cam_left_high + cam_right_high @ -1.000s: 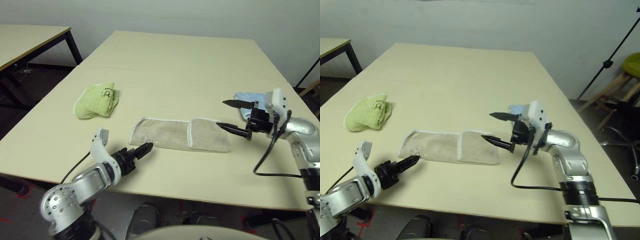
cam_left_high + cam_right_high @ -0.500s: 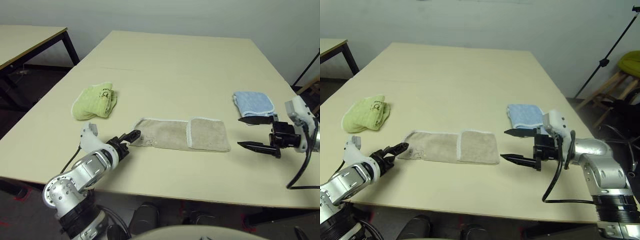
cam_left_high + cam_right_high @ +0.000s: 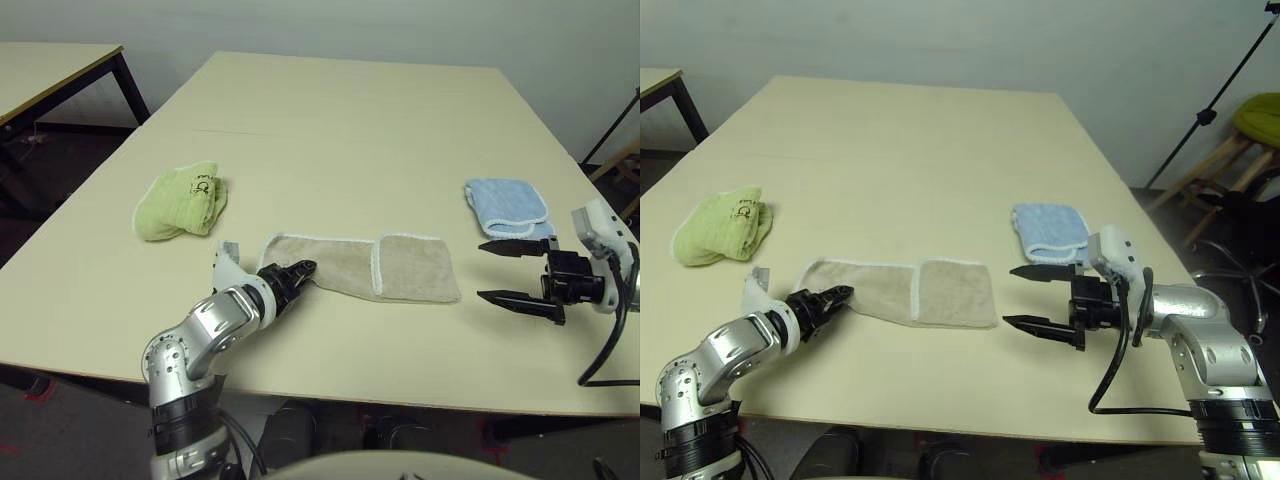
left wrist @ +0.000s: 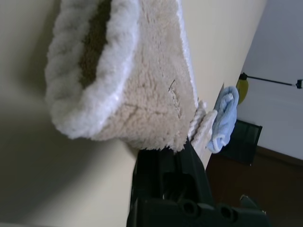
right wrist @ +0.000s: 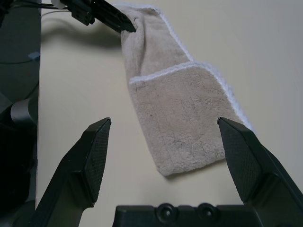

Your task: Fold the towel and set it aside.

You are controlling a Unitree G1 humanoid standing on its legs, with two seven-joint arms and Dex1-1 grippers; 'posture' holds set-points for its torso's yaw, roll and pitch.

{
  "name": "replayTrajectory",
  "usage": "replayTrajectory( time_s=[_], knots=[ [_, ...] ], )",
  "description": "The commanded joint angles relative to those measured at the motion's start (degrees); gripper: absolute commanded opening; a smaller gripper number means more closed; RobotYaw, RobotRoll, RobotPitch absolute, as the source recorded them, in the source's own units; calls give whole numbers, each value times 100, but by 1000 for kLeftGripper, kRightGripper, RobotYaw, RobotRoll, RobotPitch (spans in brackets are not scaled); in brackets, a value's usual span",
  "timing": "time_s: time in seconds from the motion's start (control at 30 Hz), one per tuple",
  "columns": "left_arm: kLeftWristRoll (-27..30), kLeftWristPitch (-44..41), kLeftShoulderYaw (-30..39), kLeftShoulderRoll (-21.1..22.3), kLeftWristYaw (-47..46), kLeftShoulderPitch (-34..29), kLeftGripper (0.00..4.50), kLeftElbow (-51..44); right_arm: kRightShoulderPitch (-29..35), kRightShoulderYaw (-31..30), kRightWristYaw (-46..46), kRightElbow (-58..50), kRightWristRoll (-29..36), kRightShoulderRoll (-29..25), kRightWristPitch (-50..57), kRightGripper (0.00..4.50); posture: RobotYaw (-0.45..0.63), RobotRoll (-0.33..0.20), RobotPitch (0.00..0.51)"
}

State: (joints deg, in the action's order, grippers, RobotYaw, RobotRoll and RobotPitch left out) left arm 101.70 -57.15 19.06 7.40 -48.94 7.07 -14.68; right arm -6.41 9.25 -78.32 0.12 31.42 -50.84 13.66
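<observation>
Towel (image 3: pixel 385 266): beige, white-edged, lying as a long folded strip near the front edge of the table (image 3: pixel 350 130); its right end is doubled over on itself, its left end is lifted and bunched.
Left gripper (image 3: pixel 296 274): fingers pressed together, pinching the towel's left end; the left wrist view shows the pile curling over the black fingers (image 4: pixel 165 165).
Right gripper (image 3: pixel 505 272): fingers spread wide, one above the other, pointing at the towel's right end from just beside it, apart from the cloth, holding nothing.
Blue cloth (image 3: pixel 507 206): folded, flat on the table beyond the right gripper.
Green cloth (image 3: pixel 183 201): folded, on the table's left side, well apart from the towel.
Containers: none seen on the table.
</observation>
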Motion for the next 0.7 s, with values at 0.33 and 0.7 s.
replayTrajectory(
  time_s=[0.33, 0.7],
  knots=[
    [196, 717, -5, 1361, 847, -353, 28, -72, -139, -53, -154, 284, -156, -6, -155, 4500, 128, 0, 36],
    [157, 490, -610, 2302, 1707, -157, 28, -440, -178, -86, -169, 356, -217, 13, -199, 4500, 126, 0, 34]
  ],
)
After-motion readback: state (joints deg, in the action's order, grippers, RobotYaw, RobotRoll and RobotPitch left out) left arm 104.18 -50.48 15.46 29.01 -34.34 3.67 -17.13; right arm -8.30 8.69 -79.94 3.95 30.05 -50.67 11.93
